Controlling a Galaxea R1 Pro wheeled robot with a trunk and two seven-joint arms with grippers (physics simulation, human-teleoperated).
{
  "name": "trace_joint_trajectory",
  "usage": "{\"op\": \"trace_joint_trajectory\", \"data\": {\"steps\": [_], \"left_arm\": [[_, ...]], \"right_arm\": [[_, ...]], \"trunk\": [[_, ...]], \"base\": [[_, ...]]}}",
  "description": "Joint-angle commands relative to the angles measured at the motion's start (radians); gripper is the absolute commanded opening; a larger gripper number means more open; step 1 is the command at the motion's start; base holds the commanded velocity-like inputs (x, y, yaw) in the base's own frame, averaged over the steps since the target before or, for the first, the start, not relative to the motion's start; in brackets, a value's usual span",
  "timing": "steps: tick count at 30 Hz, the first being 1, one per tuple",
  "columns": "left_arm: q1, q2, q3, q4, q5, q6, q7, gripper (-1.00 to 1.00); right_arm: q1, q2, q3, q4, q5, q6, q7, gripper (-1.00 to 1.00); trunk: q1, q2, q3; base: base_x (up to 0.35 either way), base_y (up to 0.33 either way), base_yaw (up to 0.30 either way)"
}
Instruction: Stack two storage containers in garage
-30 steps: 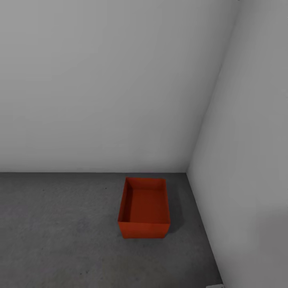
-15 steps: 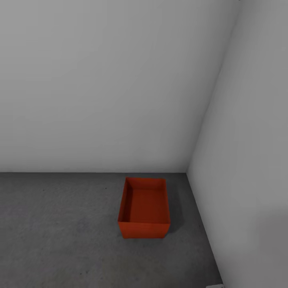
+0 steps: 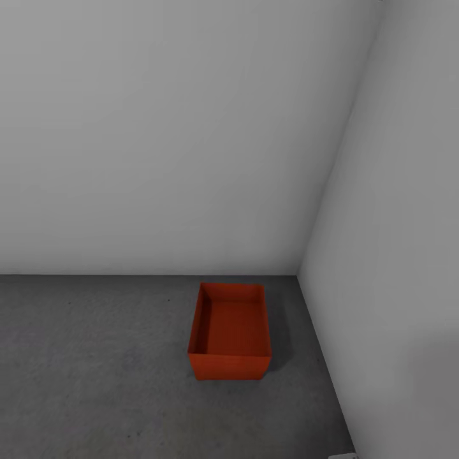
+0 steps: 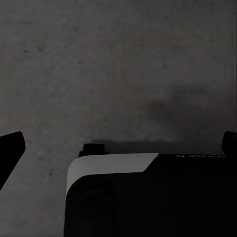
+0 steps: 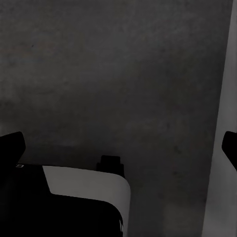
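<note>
Nearest to you, your left gripper [image 4: 116, 143] hangs over bare concrete floor [image 4: 98, 64], its two dark fingertips [image 4: 10, 145] spread to the far edges of the wrist view with nothing between them. Below it sits part of the robot's own white and black base [image 4: 113, 163]. Your right gripper [image 5: 121, 145] is just as wide apart and grips nothing; it too points down at the grey speckled floor, with a strip of white wall [image 5: 222, 123] close beside one fingertip.

Farther out, ahead of both grippers, one orange-red storage container [image 3: 229, 331] stands upright on the floor of the garage, open top up and empty, near the corner where the back wall meets the side wall [image 3: 395, 255]. It is close to both walls.

Nothing differs from a second ago: the container, the floor and the head view all sit exactly where they were
</note>
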Motion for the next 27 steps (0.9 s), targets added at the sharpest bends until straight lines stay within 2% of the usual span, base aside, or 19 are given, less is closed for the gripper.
{"op": "trace_joint_trajectory", "data": {"steps": [1,27], "left_arm": [[-0.002,-0.001,0.001,0.004,0.004,-0.007,-0.002,1.00],[-0.002,-0.003,0.001,0.004,0.004,-0.007,-0.002,1.00]], "right_arm": [[-0.002,0.000,-0.002,0.004,0.008,-0.007,0.000,1.00],[-0.002,0.000,-0.002,0.004,0.008,-0.007,0.000,1.00]], "trunk": [[0.000,-0.001,-0.001],[0.000,-0.001,-0.001]], "base": [[0.000,0.000,0.000],[0.000,0.000,0.000]]}}
